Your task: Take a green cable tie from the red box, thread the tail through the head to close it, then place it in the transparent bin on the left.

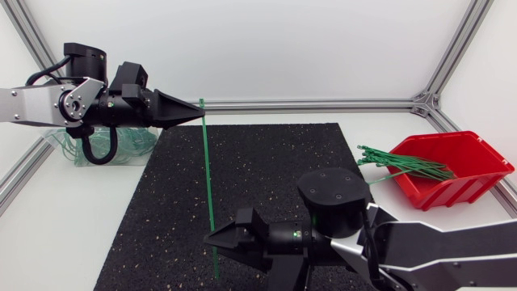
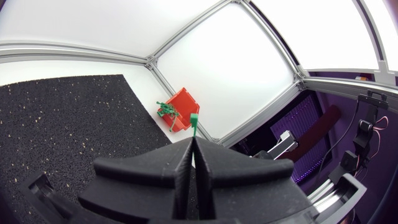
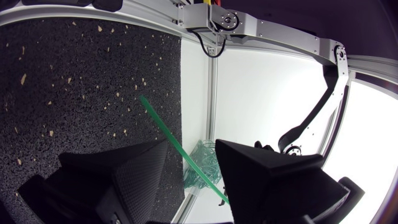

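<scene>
A green cable tie (image 1: pixel 208 170) hangs straight down over the black mat. My left gripper (image 1: pixel 199 115) at the upper left is shut on its head end, which pokes out past the closed fingertips (image 2: pixel 194 122). At the mat's front edge my right gripper (image 1: pixel 214 240) is level with the tie's lower part. In the right wrist view the tie (image 3: pixel 163 123) runs through the wide gap between the fingers (image 3: pixel 140 171), which stand apart from it. The red box (image 1: pixel 452 166) at the right holds a bundle of green ties (image 1: pixel 404 164).
The transparent bin (image 1: pixel 121 149), with green ties inside, sits under my left arm at the mat's left edge. The black mat (image 1: pixel 275 162) covers the table's middle. Aluminium frame rails (image 1: pixel 323 105) border the table at the back and sides.
</scene>
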Action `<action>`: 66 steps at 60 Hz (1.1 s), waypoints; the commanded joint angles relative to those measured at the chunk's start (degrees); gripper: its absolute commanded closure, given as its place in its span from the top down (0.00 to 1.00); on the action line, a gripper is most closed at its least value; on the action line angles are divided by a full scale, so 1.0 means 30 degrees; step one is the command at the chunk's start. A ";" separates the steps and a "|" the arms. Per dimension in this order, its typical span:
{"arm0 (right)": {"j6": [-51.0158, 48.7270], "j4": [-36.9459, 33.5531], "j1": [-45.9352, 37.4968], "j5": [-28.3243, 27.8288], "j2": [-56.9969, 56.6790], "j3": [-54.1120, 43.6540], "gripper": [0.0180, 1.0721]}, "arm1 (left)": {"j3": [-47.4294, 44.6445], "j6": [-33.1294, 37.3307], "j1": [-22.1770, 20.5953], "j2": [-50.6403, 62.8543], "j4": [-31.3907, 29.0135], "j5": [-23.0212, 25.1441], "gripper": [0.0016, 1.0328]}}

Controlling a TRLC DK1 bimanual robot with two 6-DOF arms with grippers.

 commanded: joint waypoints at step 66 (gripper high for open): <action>-0.0750 0.0442 0.1232 0.1510 0.0348 -0.0719 0.06 | -0.1120 0.0340 -0.0186 -0.1208 -0.0310 0.0361 0.04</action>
